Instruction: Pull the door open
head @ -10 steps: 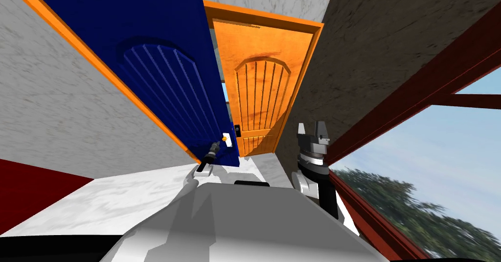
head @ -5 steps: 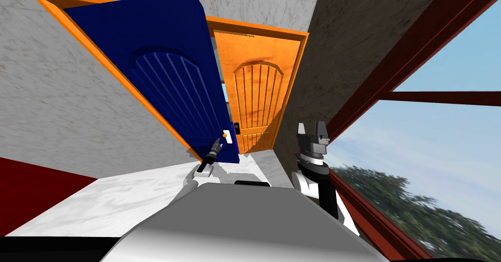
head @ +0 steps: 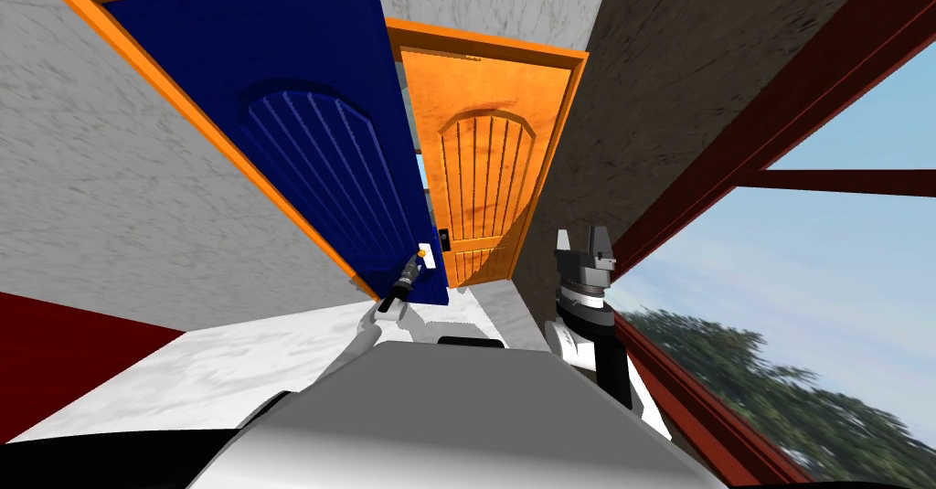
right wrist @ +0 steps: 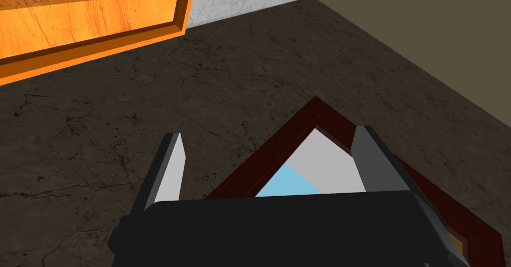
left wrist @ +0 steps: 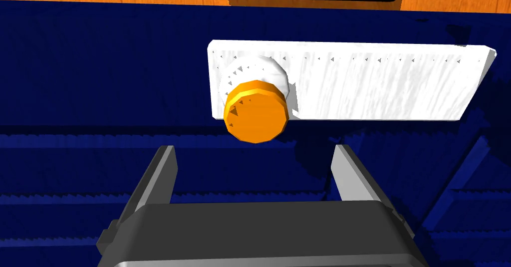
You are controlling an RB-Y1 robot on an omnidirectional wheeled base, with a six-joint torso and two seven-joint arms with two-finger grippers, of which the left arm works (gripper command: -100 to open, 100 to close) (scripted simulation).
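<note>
Blue door (head: pixel 302 145) stands ajar, grey speckled wall (head: pixel 110 191) beside it and an orange door (head: pixel 484 182) beyond. Our left gripper (left wrist: pixel 255 151) has its fingers spread wide, with the orange knob (left wrist: pixel 257 112) just ahead of the tips, untouched. Left wrist view adds the white plate (left wrist: pixel 374 89) behind the knob. Right gripper (right wrist: pixel 269 135) is spread too, facing the dark wall (right wrist: pixel 100 129).

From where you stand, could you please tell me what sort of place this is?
Probably a narrow hallway in a house: a blue door ajar on my left, an orange door at the end, and a red-framed window on my right.
</note>
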